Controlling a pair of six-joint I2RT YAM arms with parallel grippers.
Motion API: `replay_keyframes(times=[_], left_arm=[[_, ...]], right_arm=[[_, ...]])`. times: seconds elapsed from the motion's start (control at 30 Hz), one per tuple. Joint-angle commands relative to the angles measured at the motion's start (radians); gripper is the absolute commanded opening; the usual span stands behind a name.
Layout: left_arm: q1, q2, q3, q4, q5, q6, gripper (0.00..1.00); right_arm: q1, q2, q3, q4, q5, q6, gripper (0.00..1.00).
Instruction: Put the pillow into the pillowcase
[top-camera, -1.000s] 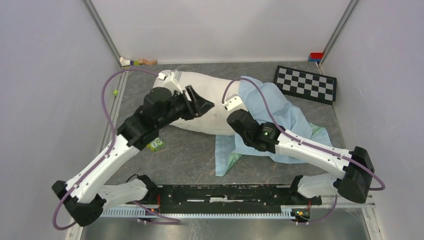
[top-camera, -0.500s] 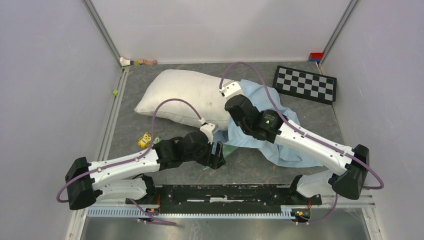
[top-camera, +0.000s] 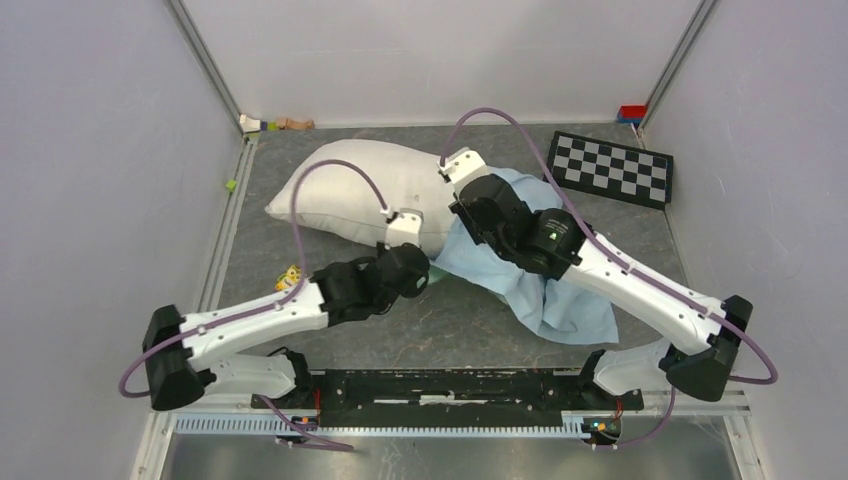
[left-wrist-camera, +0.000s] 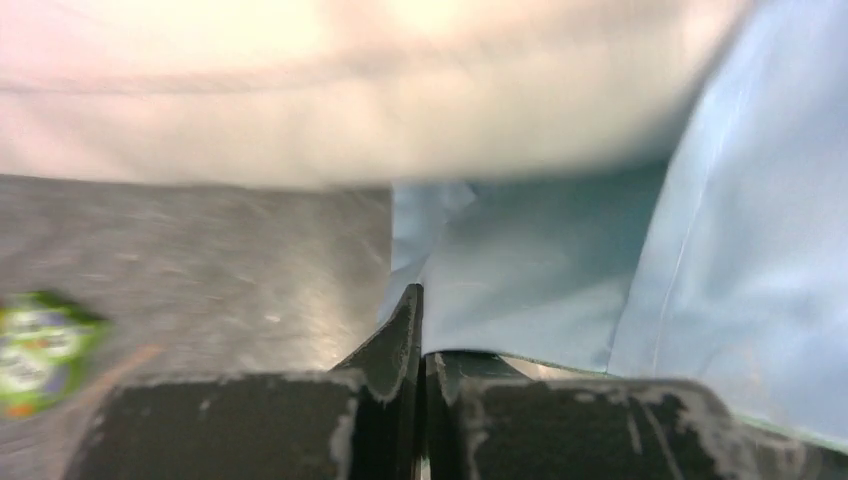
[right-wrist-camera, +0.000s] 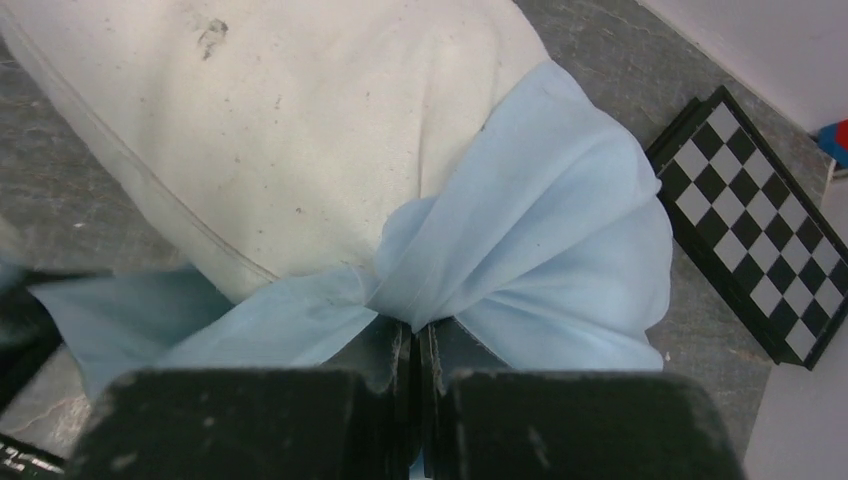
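Pillow (top-camera: 350, 195) lies toward 11 o'clock on the table (top-camera: 420, 325), its 3 o'clock end inside the pillowcase (top-camera: 565, 305), which trails toward 5 o'clock; the right gripper (right-wrist-camera: 415, 335) pinches gathered cloth there, and the left gripper (left-wrist-camera: 420, 320), jaws together, meets the cloth's 7 o'clock edge, any catch unclear.

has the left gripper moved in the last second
Yes. The left gripper came off the pillow toward the near rail, to the pillowcase edge.
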Motion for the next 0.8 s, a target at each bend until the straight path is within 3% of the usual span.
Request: replay_keyframes(times=[0.0,0.2,0.3,0.4,0.5,0.63,0.77], left_arm=[[-0.002,-0.128,0.172,-0.255,-0.539,0.0,0.02],[-0.004,-0.176,0.352,-0.324,-0.717,0.141,0.02],[-0.008,-0.178,0.454,-0.307,-0.731,0.229,0.02],[-0.01,-0.144,0.525,-0.233,-0.679,0.356,0.03],[-0.01,-0.064,0.57,-0.175,-0.6,0.419,0.02],[0.014,0.089,0.611,-0.119,-0.44,0.435,0.03],[0.17,0.276,0.706,-0.132,-0.07,0.352,0.02]], right_arm=[[-0.004,-0.115,0.088,0.078,-0.126,-0.078,0.0],[-0.004,-0.142,0.166,0.072,-0.451,-0.092,0.0],[-0.003,-0.162,0.175,0.086,-0.597,-0.074,0.0],[-0.007,-0.186,0.168,0.086,-0.628,-0.058,0.0],[-0.067,-0.19,0.099,0.082,-0.643,-0.054,0.0],[-0.262,-0.197,-0.08,0.132,-0.729,-0.049,0.0],[-0.474,-0.159,-0.21,0.173,-0.734,-0.048,0.0]])
